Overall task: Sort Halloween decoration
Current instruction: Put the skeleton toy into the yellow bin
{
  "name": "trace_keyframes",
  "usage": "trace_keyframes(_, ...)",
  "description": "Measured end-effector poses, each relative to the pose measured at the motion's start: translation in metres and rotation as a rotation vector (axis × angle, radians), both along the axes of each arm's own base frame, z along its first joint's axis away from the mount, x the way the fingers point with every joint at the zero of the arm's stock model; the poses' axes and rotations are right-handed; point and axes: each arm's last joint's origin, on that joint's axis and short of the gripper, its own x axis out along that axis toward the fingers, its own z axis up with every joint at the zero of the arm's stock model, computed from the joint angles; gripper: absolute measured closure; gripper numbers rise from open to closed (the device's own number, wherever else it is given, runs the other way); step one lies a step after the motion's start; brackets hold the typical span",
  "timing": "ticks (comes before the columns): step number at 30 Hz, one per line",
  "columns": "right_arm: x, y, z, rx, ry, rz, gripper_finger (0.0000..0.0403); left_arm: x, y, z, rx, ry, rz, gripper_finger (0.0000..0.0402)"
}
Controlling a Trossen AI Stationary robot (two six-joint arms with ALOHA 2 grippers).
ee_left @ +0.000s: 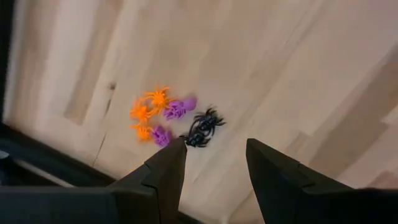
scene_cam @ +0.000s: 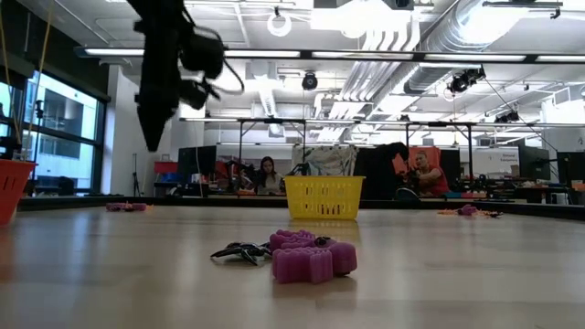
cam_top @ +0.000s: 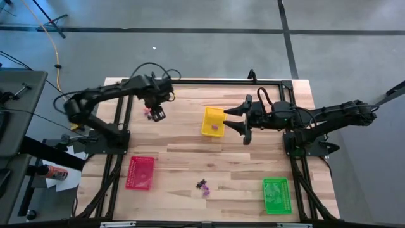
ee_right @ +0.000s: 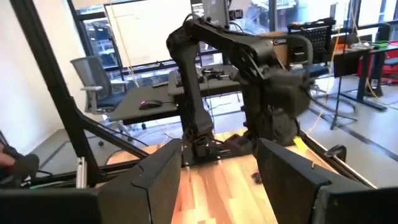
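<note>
A small cluster of orange, purple and black Halloween trinkets point(ee_left: 169, 117) lies on the wooden table near its far left edge point(cam_top: 147, 113). My left gripper point(ee_left: 214, 152) hangs open above them, pointing down, its fingers still well clear of the trinkets. A second cluster of purple and black trinkets point(cam_top: 203, 185) lies near the front edge point(scene_cam: 306, 256). My right gripper point(cam_top: 229, 118) stands open and level in the air by the yellow tray point(cam_top: 209, 128), holding nothing point(ee_right: 217, 168).
The yellow tray holds a purple piece point(cam_top: 216, 126). A red tray point(cam_top: 140, 172) stands at the front left and a green tray point(cam_top: 275, 194) at the front right. A black frame point(cam_top: 209, 82) runs around the table. People sit in the room beyond point(scene_cam: 267, 174).
</note>
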Motion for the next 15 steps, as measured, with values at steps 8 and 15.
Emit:
trace_keyframes(8,0.0,-0.002,0.0,0.022,-0.003,-0.069,0.0199,0.017,0.018,-0.056,-0.129,0.2,-0.163,0.0241)
trace_keyframes(15,0.0,-0.002,0.0,0.044,-0.006,-0.069,0.0199,0.02,0.027,-0.084,-0.161,0.352,-0.307,0.0241)
